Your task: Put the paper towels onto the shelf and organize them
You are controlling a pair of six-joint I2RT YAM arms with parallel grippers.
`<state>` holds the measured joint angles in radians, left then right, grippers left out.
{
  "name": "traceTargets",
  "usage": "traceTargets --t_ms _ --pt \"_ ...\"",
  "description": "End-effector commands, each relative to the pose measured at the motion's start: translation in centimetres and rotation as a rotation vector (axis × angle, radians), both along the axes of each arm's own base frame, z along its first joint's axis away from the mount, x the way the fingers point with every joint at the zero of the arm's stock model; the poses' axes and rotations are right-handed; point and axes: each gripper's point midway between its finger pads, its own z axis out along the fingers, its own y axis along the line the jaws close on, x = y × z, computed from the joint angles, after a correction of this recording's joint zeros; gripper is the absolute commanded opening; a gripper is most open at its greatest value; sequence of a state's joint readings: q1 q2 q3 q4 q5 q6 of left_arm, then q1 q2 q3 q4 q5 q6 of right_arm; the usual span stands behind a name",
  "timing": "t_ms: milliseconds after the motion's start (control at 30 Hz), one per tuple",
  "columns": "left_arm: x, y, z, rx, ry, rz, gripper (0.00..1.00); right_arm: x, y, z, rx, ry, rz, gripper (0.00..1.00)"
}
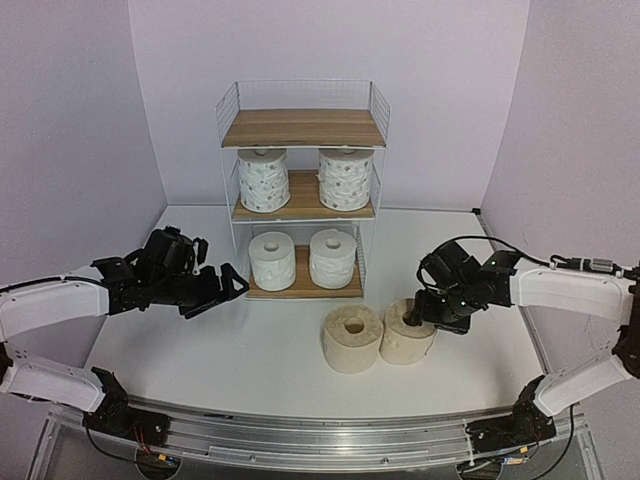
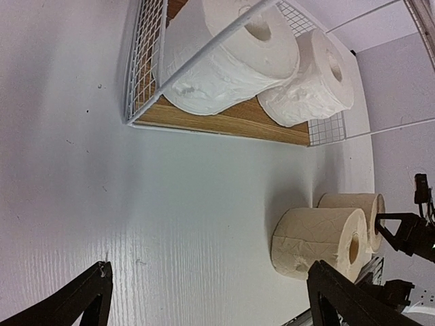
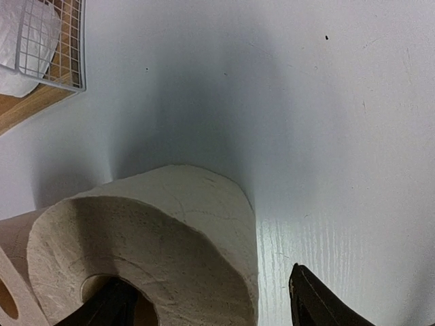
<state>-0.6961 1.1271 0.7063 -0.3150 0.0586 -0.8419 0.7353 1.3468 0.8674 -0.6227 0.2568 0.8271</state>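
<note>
The shelf stands at the back centre, its top board bare. Two dotted paper towels sit on the middle board and two plain white ones on the bottom board. Two beige rolls stand upright on the table in front, the left one touching the right one. My right gripper straddles the right beige roll's wall, one finger in the core, the other outside with a gap still showing. My left gripper hangs open and empty left of the shelf.
The shelf's wire mesh side is close ahead of the left gripper, and its corner shows far from the right one. Lilac walls close in the white table on three sides. A metal rail runs along the near edge.
</note>
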Motion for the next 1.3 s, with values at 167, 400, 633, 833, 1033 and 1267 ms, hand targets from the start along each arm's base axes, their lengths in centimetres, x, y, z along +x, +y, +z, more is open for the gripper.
traceTargets --t_ms 167,400,633,833,1033,1267 --pt "-1.2 -2.9 3.2 -0.033 -0.176 -0.163 0.99 0.1 0.4 -0.5 0.017 0.012 -0.009 0.43" --pt "-2.9 -5.2 5.0 -0.062 -0.270 -0.313 1.00 -0.9 0.6 1.6 0.049 0.042 0.022 0.28" --pt "-6.1 -10.3 7.8 -0.032 -0.436 -0.528 1.00 -3.1 0.8 4.9 0.070 0.134 0.078 0.27" --pt "-9.1 -15.3 9.8 -0.027 -0.556 -0.702 1.00 -5.5 3.0 7.6 0.193 0.254 0.164 0.26" --pt "-11.4 -19.8 9.7 0.015 -0.622 -0.811 1.00 -6.3 3.2 10.4 0.206 0.294 0.176 0.25" --pt "-12.3 -24.0 9.3 0.013 -0.643 -0.872 1.00 -6.6 4.0 12.4 0.237 0.317 0.211 0.24"
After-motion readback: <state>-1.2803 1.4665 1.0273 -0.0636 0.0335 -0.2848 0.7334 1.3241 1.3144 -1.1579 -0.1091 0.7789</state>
